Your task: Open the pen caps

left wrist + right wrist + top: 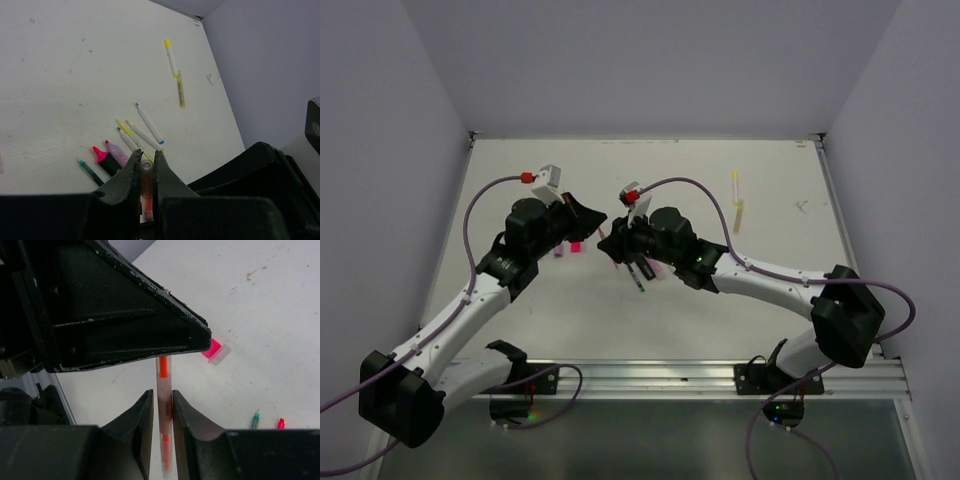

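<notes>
In the uncapping step, the left gripper (146, 159) is clamping the orange pen (146, 192) at twelve o'clock of the right gripper (162, 394), whose narrow jaws are flanking it, grip unclear; next, I judge, a straight pull apart.

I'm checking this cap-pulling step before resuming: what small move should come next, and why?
Probably pull the two hands apart along the orange pen. The left hand is clamped on one end, the right hand straddles the other, and the pen looks to be in one piece.
</notes>
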